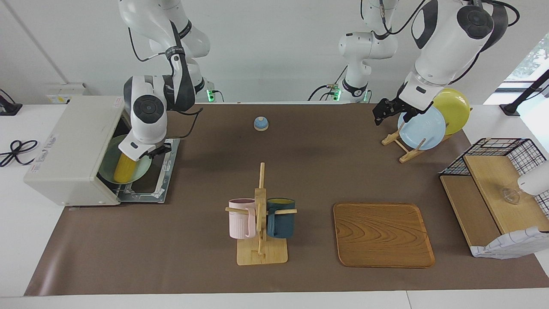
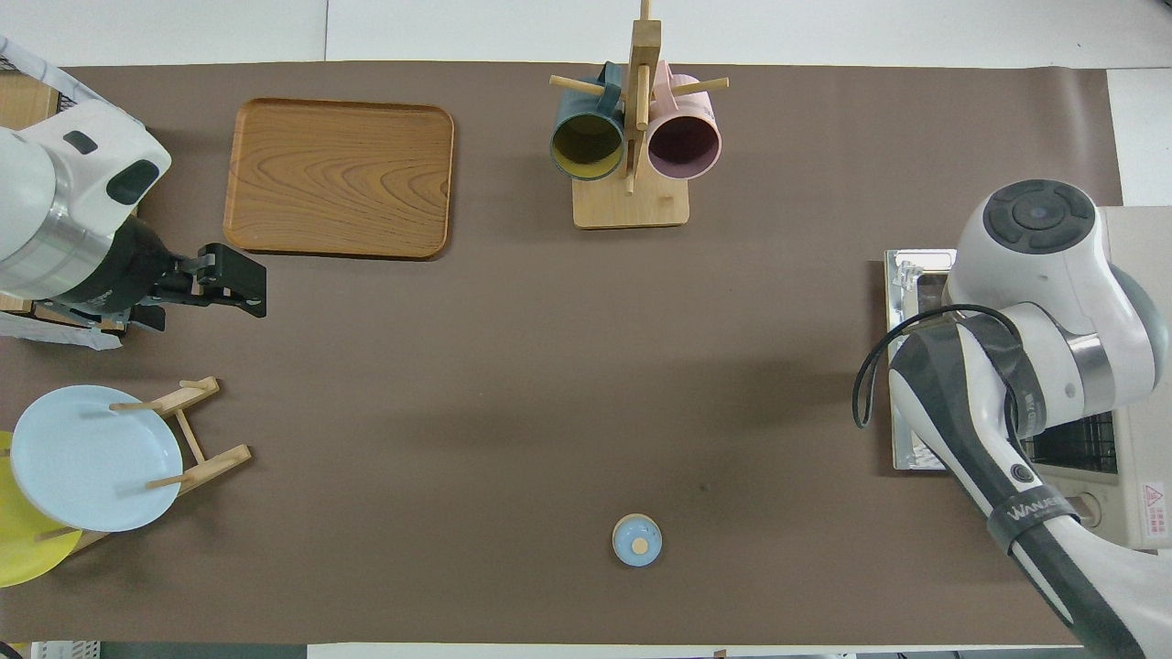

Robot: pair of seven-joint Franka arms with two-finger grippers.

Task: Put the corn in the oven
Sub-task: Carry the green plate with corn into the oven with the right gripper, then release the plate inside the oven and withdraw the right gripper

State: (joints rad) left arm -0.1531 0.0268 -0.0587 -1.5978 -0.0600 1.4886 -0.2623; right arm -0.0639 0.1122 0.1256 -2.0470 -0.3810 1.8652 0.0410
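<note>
From my station both views come in bright and evenly lit, with soft diffuse light from above and daylight showing at a window (image 1: 532, 60) toward the left arm's end. Shadows on the brown mat (image 1: 300, 180) are faint and blurred at the edges, darkest under the arms and inside the oven (image 1: 75, 146) mouth. I see no harsh glare, focus is sharp throughout, and straight edges bend only slightly near the corners.
</note>
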